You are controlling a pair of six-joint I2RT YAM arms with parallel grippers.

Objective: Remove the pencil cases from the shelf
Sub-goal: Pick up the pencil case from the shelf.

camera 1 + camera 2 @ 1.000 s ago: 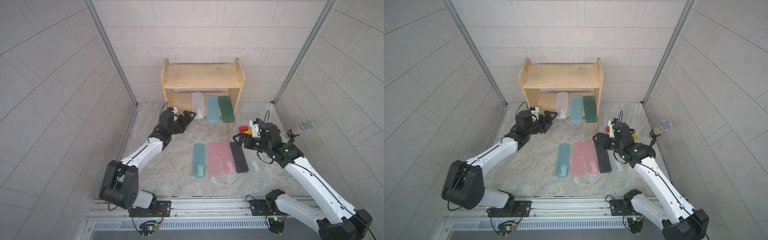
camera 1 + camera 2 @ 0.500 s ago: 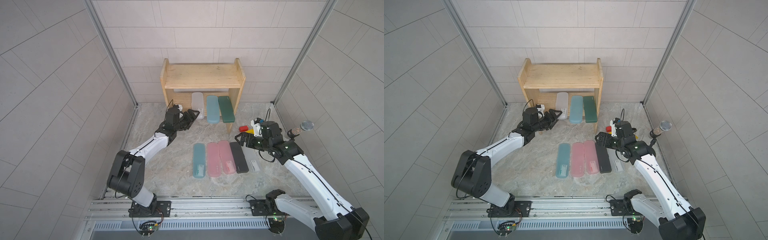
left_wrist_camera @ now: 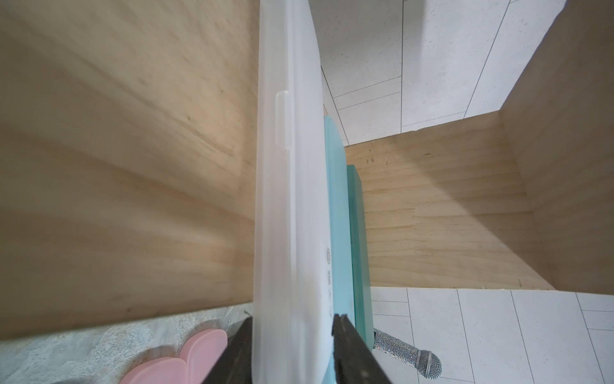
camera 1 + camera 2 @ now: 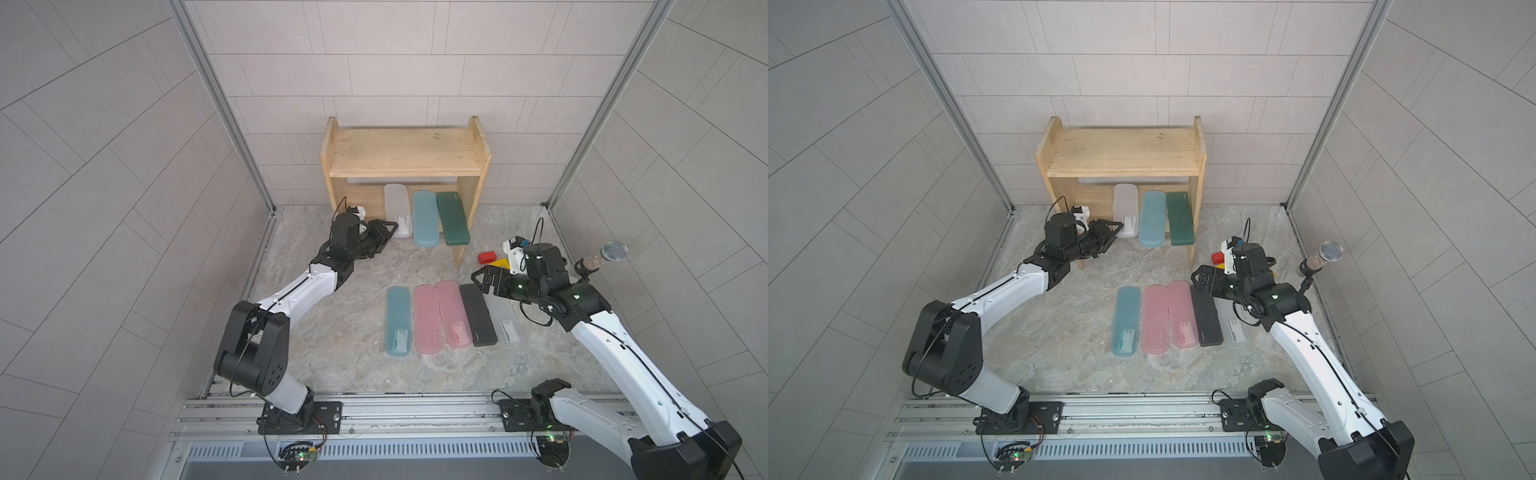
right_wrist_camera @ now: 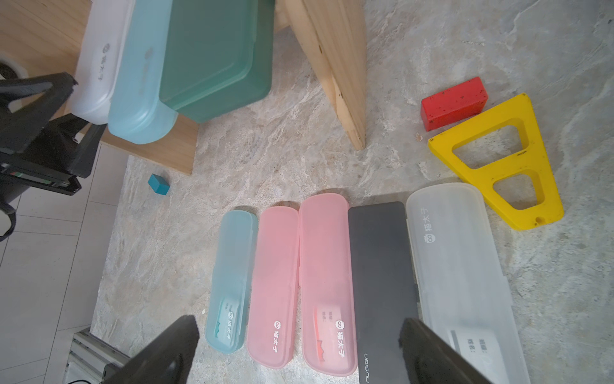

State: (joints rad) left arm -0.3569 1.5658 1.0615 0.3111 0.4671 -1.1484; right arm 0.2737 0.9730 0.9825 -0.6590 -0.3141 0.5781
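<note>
The pine shelf point(image 4: 403, 158) stands at the back in both top views. On its lower tier lie a frosted white pencil case point(image 4: 397, 208), a light teal one point(image 4: 424, 218) and a dark green one point(image 4: 452, 216). My left gripper point(image 4: 390, 228) is at the white case's front end. In the left wrist view the left gripper point(image 3: 292, 324) is shut on that case point(image 3: 289, 199), a finger pressed on each side. My right gripper point(image 4: 478, 280) hangs open over a floor row of teal point(image 4: 397, 322), two pink point(image 4: 427, 318), black point(image 4: 478, 313) and white point(image 4: 505, 320) cases.
A red block point(image 4: 487, 257) and a yellow triangular block point(image 4: 498, 262) lie right of the shelf. A microphone point(image 4: 602, 257) stands by the right wall. A small teal cube point(image 5: 158, 184) sits on the floor near the shelf's left leg. Tiled walls close three sides.
My left gripper reached forward to the white case on the lower tier and closed on its front end. The right arm shifted only slightly and stayed open.
</note>
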